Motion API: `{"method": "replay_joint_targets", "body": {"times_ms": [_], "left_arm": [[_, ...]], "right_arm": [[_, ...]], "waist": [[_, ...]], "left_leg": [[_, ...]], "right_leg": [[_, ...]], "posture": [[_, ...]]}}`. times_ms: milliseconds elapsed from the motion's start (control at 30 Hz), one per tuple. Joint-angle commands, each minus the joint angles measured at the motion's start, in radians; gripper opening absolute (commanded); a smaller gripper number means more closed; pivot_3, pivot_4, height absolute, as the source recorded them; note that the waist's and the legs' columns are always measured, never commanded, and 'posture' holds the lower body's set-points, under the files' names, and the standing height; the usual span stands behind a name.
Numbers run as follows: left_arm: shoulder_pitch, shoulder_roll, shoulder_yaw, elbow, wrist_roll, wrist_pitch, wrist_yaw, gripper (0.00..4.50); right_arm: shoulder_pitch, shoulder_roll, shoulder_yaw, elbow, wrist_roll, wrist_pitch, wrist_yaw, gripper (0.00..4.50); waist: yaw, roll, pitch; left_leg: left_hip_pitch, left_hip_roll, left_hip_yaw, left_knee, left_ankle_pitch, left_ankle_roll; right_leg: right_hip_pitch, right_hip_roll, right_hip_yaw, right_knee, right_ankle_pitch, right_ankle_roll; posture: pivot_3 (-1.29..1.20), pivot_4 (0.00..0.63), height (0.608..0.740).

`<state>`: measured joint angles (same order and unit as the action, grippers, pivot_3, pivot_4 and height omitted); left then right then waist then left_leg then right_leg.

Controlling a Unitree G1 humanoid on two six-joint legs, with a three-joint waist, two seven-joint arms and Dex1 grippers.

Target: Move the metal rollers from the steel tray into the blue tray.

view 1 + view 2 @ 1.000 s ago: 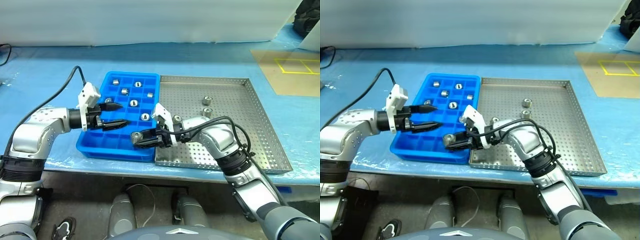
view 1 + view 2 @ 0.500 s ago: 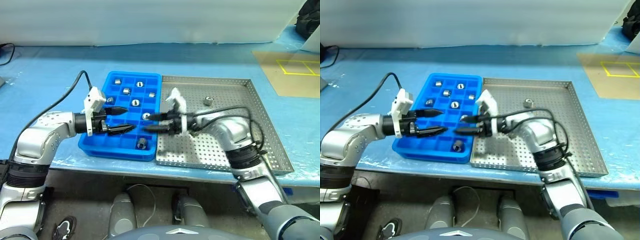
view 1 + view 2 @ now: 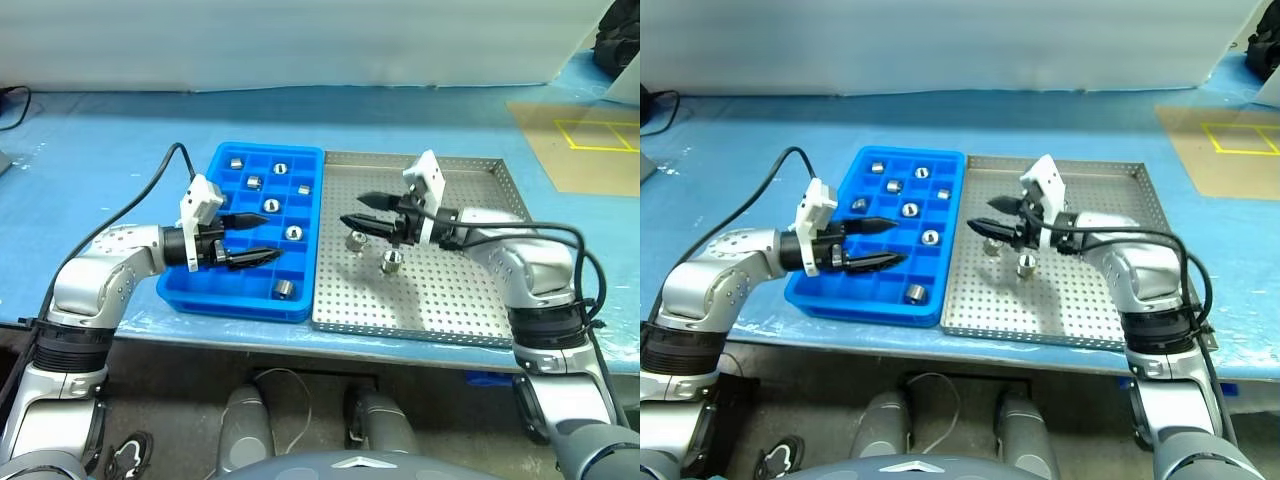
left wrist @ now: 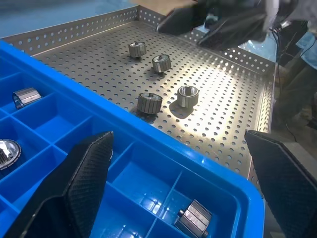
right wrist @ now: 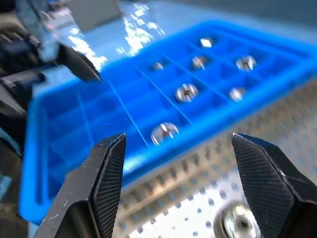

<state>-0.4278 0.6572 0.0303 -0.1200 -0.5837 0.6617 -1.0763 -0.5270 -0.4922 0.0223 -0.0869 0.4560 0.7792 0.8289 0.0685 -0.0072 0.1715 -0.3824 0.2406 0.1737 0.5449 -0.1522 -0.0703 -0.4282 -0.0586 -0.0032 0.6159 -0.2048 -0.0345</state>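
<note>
The blue tray point(image 3: 228, 283) lies left of the steel tray point(image 3: 470, 290), edge to edge. Several metal rollers sit in the blue tray's compartments, one in the front row point(image 3: 284, 289). On the steel tray's perforated floor, two rollers point(image 3: 356, 240) point(image 3: 392, 262) stand near its left side; the left wrist view has two more point(image 4: 137, 48) point(image 4: 161, 62) further back. My left gripper point(image 3: 262, 237) hovers open and empty over the blue tray's front left. My right gripper point(image 3: 352, 210) is open and empty above the steel tray's left part, pointing toward the blue tray.
Both trays rest on a table under a blue sheet point(image 3: 120, 130), close to its front edge. A black cable point(image 3: 140, 195) runs from my left wrist across the table. A brown board with yellow tape point(image 3: 585, 140) lies at the back right.
My right gripper let a roller drop into a front compartment of the blue tray, opened, and swung right and up over the steel tray. My left gripper has barely moved.
</note>
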Motion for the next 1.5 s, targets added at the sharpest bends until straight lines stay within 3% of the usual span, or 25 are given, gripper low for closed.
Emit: {"method": "replay_joint_targets", "body": {"times_ms": [33,467,1100,1167,1400,1500], "left_arm": [[-0.010,0.000,0.004,-0.020,-0.005,-0.015,0.000,4.50],[0.003,0.007,0.005,-0.023,0.000,-0.018,-0.001,4.50],[0.007,0.032,0.024,-0.016,-0.001,-0.016,-0.004,4.50],[0.015,0.035,0.029,-0.030,-0.005,-0.011,0.001,4.50],[0.053,0.039,0.047,-0.082,-0.020,0.002,0.034,4.50],[0.064,0.036,0.064,-0.095,-0.030,0.003,0.057,4.50]], "right_arm": [[0.033,-0.019,-0.013,-0.034,0.003,-0.033,0.005,3.47],[0.154,-0.083,-0.026,0.000,-0.029,-0.089,0.006,3.47],[0.194,-0.018,0.000,0.096,-0.093,-0.187,-0.020,3.47],[0.200,-0.006,0.009,0.087,-0.092,-0.181,-0.019,3.10],[0.214,0.001,0.035,0.103,-0.100,-0.183,0.003,3.10],[0.198,-0.004,0.043,0.112,-0.099,-0.179,0.020,2.52]], "waist": [[0.000,0.000,0.000],[0.000,0.000,0.000],[-0.001,0.000,0.000],[-0.001,0.000,0.000],[0.002,0.000,0.000],[0.002,0.000,0.000]], "left_leg": [[0.000,0.000,0.000,0.000,0.000,0.000],[0.000,0.000,0.000,0.000,0.000,0.001],[0.000,0.000,0.000,0.000,0.000,0.001],[0.000,0.000,0.000,0.000,0.000,0.001],[0.000,0.000,0.000,-0.001,-0.001,0.001],[0.000,0.000,0.000,-0.001,-0.001,0.001]], "right_leg": [[0.000,0.000,0.000,0.000,0.000,0.000],[0.000,0.000,0.000,-0.001,-0.001,0.002],[0.000,0.000,0.000,-0.001,-0.001,0.001],[0.000,0.000,0.000,-0.001,0.000,0.000],[0.000,0.000,-0.001,-0.002,-0.001,0.002],[0.000,0.000,-0.001,-0.002,-0.001,0.002]], "posture": [[-0.11,0.150,0.740],[-0.10,0.150,0.740],[-0.09,0.150,0.740],[-0.07,0.150,0.740],[0.00,0.150,0.740],[0.00,0.150,0.740]]}}
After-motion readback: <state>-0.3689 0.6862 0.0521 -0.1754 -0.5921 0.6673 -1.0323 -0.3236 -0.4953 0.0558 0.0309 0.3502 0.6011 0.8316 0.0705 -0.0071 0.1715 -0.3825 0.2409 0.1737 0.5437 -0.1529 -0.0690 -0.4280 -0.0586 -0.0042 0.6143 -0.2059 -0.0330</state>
